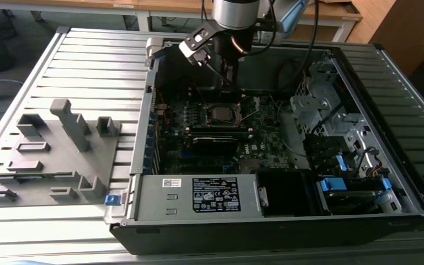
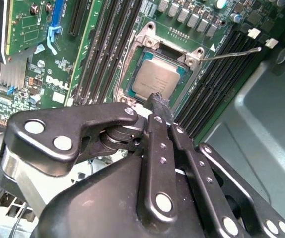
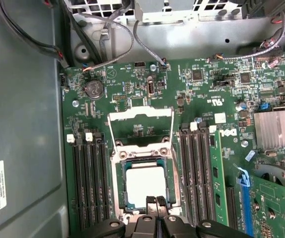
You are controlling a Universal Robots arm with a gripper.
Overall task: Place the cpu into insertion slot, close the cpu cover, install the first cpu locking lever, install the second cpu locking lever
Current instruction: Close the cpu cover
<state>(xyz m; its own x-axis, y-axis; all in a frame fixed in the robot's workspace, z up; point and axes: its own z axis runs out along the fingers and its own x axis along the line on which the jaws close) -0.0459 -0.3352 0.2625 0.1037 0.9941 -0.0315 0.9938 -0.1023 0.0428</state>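
The gripper (image 3: 156, 202) is seen with its two black fingers pressed together, nothing held between them, poised over the near edge of the cpu (image 3: 145, 184); whether the chip is touched cannot be told. The cpu is seated flat in the insertion slot (image 3: 116, 181), its silver-grey top framed by the socket's metal rim. The cpu cover (image 3: 140, 114) is left open, raised at the far side of the socket, with green board visible through its cut-out. In the second wrist view, a thin locking lever (image 2: 232, 51) is shown unlatched, angled out from a socket corner across the memory slots (image 2: 217, 79). Banks of long black slots flank the socket on both sides of the motherboard (image 3: 132, 84). In the exterior view, the arm (image 1: 236, 14) is lowered into an open computer case (image 1: 271, 226) laid on a slatted table (image 1: 94, 61), with a grey parts fixture (image 1: 50, 154) set at the exterior view's left.
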